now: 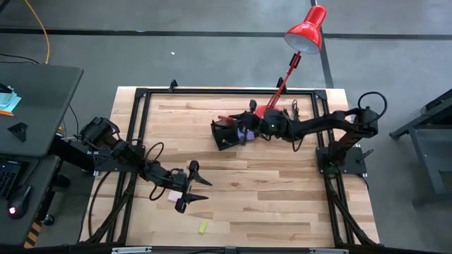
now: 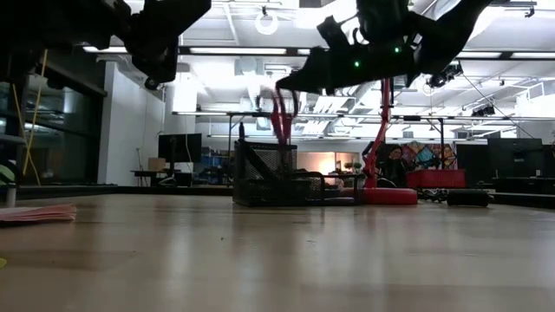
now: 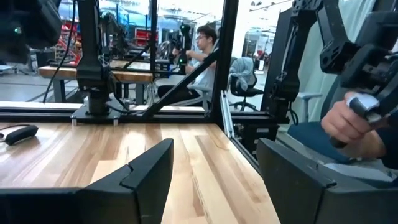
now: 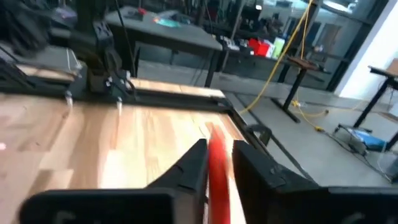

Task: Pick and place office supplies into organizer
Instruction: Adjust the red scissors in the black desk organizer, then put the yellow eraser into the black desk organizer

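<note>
We see the right hand (image 1: 244,131) over the organizer (image 1: 227,134), fingers narrowly parted around the red scissors (image 4: 217,168), seemingly standing in it. Left hand (image 1: 192,185) gapes empty beside the pink pad (image 1: 174,195), well apart from the organizer.

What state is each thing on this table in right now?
Right gripper: over the organizer, fingers around the red scissors.
Red scissors: handles between those fingers.
Organizer: on the table.
Left gripper: open, empty.
Pink pad: flat on the table.
Yellow piece: loose.
Lamp: standing.
</note>
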Controlling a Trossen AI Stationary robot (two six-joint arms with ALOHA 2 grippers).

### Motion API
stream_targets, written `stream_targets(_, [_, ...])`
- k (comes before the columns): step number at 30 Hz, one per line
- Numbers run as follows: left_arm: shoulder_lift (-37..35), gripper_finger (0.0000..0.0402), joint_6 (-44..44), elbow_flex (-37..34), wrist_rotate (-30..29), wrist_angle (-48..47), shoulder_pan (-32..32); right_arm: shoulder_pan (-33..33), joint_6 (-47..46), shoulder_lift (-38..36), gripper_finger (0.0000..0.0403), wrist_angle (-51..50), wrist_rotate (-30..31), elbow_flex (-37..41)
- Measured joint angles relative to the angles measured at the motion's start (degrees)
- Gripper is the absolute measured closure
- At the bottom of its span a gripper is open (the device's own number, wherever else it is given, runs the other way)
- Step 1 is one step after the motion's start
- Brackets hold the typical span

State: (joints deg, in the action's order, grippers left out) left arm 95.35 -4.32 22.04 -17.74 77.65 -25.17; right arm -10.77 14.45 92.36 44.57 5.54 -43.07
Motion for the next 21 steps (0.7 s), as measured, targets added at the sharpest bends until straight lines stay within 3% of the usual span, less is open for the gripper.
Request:
stream_targets(10, [0.00,0.0179,-0.08,0.00,0.02,-0.26,0.00,2.69,4.43,-0.78,0.0236,2.57,1.85,0.00])
stream_targets(16, [0.00,0.0179,-1.06,0.00,0.36,-0.69,-1.45,7.50,-2.52,-1.79,0.0223,-1.44,-17.12,0.00])
stream_targets(21, [0.00,0.0179,-7.92,0.02,5.49,-3.75,-1.41,14.58,-6.69,-1.77,0.0236,-7.44,-23.28,0.00])
